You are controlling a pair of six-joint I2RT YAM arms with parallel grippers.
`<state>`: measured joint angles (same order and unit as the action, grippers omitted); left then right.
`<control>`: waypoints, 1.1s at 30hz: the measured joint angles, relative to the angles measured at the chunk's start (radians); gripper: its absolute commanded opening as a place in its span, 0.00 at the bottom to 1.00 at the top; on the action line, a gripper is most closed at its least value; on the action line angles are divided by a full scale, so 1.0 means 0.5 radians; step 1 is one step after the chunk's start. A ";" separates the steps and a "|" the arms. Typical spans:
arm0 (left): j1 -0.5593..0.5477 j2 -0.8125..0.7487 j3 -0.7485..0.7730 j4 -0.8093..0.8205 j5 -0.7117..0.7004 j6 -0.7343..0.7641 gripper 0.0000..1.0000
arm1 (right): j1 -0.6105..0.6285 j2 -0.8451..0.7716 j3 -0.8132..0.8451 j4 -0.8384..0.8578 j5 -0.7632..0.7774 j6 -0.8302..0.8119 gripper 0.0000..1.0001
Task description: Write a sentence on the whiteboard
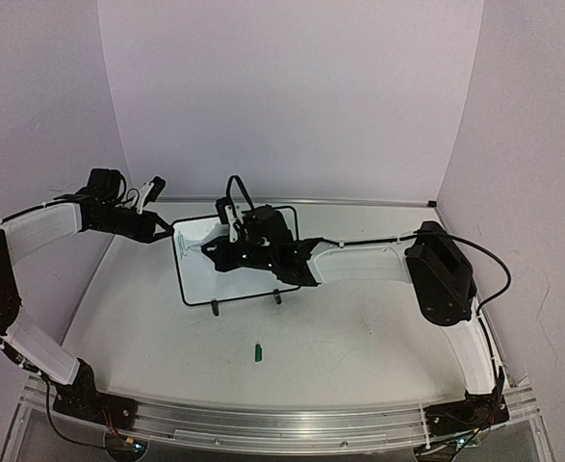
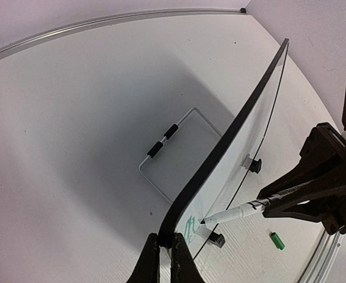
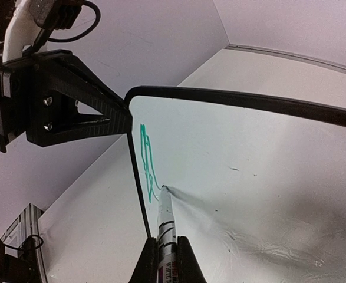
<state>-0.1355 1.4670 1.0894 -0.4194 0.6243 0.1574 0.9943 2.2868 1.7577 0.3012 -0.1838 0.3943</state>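
Just seeing a small green plastic cap (image 1: 259,352) lying on the matte white tabletop (image 1: 359,332), near-centre; silver metal rail (image 1: 292,424) along the near edge.

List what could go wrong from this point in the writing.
1. The left gripper pinches the whiteboard only at a corner, so pressure from the marker in the right gripper might twist or tip it.
2. The sentence sits right beside the frame, and the tip could slip off that edge.
3. The green cap lies loose where an arm could knock it.

Green sentence (image 3: 148,160), white whiteboard (image 3: 249,153) (black-framed)
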 measured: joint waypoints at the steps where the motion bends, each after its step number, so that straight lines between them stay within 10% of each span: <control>1: 0.001 0.000 0.001 0.000 0.000 0.000 0.00 | 0.000 0.000 0.005 0.000 0.007 0.000 0.00; 33: 0.001 -0.004 0.000 -0.002 0.001 0.001 0.00 | -0.023 -0.106 -0.075 0.177 -0.005 -0.024 0.00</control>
<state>-0.1352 1.4651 1.0893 -0.4204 0.6247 0.1577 0.9830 2.2338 1.7203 0.3896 -0.1863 0.3820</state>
